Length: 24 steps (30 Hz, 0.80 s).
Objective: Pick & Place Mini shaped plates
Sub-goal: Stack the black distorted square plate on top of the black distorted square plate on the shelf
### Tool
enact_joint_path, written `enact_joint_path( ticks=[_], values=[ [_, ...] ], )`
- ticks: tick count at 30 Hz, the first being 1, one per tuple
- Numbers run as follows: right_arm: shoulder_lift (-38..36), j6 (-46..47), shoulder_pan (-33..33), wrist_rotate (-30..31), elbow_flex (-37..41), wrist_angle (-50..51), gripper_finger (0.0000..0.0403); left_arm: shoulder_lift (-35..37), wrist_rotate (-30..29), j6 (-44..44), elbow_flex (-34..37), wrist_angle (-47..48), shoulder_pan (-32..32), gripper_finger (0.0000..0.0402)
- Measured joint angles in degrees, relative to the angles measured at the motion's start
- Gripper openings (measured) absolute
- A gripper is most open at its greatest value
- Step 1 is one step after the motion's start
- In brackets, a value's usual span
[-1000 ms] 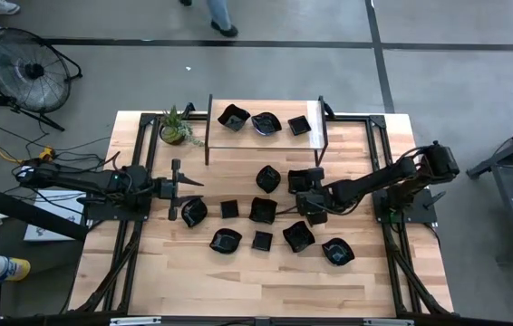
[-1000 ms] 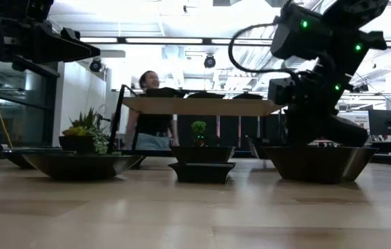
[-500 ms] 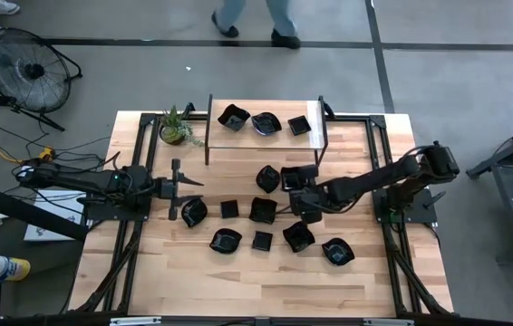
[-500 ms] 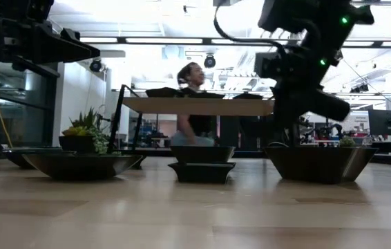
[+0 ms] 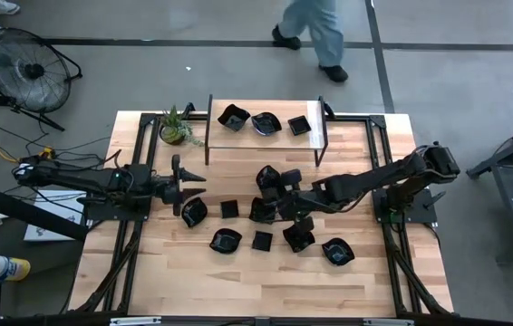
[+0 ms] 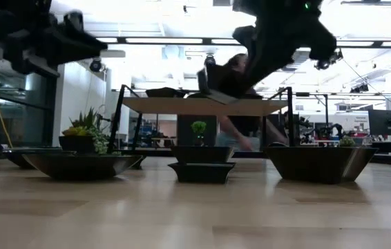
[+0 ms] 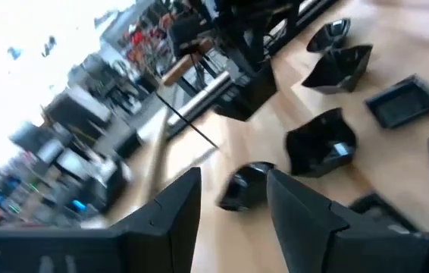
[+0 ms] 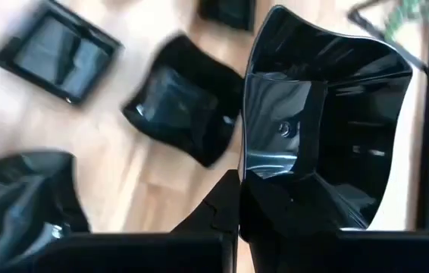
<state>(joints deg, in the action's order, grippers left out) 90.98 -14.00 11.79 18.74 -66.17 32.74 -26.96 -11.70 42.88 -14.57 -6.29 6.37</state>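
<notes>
Jaws of the right gripper [image 5: 285,184] were pinched shut on one rim of a glossy black square mini plate with flared corners [image 8: 322,129], held clear of the light wooden tabletop [image 5: 238,281] above the middle cluster of loose black dishes; low view showed it raised abt level w/ the wooden shelf on black posts [image 5: 266,136]. Left gripper [image 5: 187,181] waited at the table's left side, jaws partly open & empty, just beside a rounded black dish [image 5: 194,212]. Three dishes already sat on the shelf. Judged step: carry to the shelf, though the target is an inference. To do it well: keep the plate lifted above the shelf edge & posts before crossing; the grip is on one rim only, so the dish may swing or slip, so move slowly; aim for bare shelf, e.g. beside the small square dish [image 5: 298,125]; lower until seated, then release. Small green potted plant [image 5: 176,127] stood well apart.
</notes>
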Motion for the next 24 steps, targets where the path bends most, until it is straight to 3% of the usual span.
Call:
enact_joint_path(
  ticks=[6,11,18,24],
  values=[
    [0.0,-0.41,-0.54,-4.29,-1.95,-0.05,0.0002,-8.4,0.63,18.4,-8.49,-0.12,0.0,0.0149],
    [0.0,-1.29,-0.57,-4.16,-2.04,-0.22,0.0006,-20.01,0.66,34.91,-15.94,0.37,0.0,0.0149],
    [0.0,-1.22,-0.55,-4.24,-2.04,-0.42,0.0004,-36.67,0.64,43.88,-25.7,1.16,0.0,0.0149],
    [0.0,-1.46,-0.55,-5.2,-2.04,-0.12,0.0004,-45.37,0.61,46.2,-33.95,7.82,0.0,0.0145]
  ],
)
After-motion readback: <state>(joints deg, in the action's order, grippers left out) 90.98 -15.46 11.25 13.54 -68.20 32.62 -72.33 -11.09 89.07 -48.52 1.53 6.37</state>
